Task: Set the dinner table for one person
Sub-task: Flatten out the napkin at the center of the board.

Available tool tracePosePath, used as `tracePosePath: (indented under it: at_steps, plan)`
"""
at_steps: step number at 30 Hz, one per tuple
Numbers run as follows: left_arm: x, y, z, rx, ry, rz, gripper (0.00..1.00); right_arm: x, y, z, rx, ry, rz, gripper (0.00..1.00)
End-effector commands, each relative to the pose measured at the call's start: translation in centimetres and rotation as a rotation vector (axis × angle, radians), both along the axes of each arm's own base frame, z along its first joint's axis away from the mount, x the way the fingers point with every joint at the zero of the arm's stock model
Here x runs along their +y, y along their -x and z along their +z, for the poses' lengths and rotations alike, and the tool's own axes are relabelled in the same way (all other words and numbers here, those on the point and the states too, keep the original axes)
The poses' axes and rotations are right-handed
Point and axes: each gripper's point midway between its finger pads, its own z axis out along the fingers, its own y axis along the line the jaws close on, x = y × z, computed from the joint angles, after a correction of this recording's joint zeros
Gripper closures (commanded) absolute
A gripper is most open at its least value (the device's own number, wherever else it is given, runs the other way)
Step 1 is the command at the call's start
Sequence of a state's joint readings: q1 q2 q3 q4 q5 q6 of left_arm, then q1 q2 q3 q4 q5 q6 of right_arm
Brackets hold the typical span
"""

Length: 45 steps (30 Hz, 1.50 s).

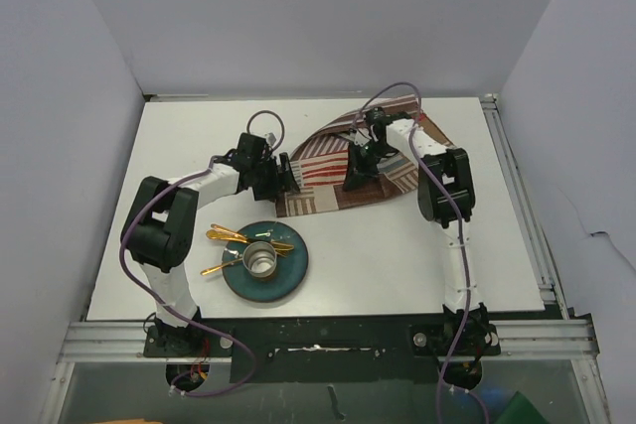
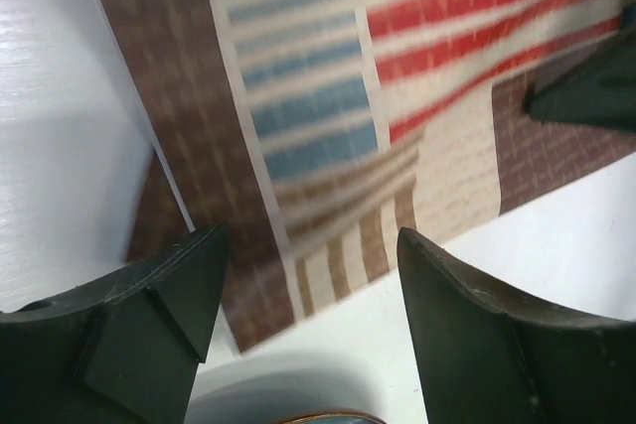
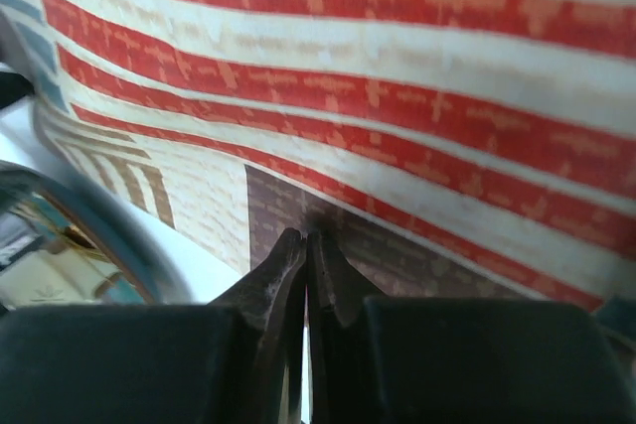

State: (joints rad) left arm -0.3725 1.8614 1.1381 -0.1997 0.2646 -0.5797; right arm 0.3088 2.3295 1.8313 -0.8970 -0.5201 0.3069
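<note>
Top external view: we are likely smoothing the rumpled striped placemat [image 1: 320, 162] at the far middle of the desk [image 1: 397, 255], pinching it in the closed right tool [image 3: 308, 237] and aiming the wide-open, empty left tool [image 2: 310, 245] low at its left edge.

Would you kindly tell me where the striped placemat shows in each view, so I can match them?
Top external: placemat at upper centre.
Left wrist: placemat across top and right, beyond the open left claw.
Right wrist: placemat fills nearly the whole frame.
Shared landmark: the shut right claw at the brown patch under the red stripes.
</note>
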Motion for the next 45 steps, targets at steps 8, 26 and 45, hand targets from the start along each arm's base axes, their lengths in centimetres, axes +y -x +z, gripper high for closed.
tracePosePath:
  at_steps: [8, 26, 45]
  plan:
    - [0.0, -0.7, 0.1, -0.027, -0.021, -0.022, 0.32, -1.9, -8.0, -6.4, -0.068, -0.103, 0.033, 1.0]
    - [1.7, -5.0, 1.2, -0.122, -0.048, 0.03, 0.31, -1.1, -4.8, -6.3, -0.057, -0.101, 0.086, 1.0]
    - [2.5, -4.6, -3.3, -0.037, 0.001, 0.064, 0.31, -1.3, -4.5, -4.8, -0.064, -0.09, 0.069, 1.0]
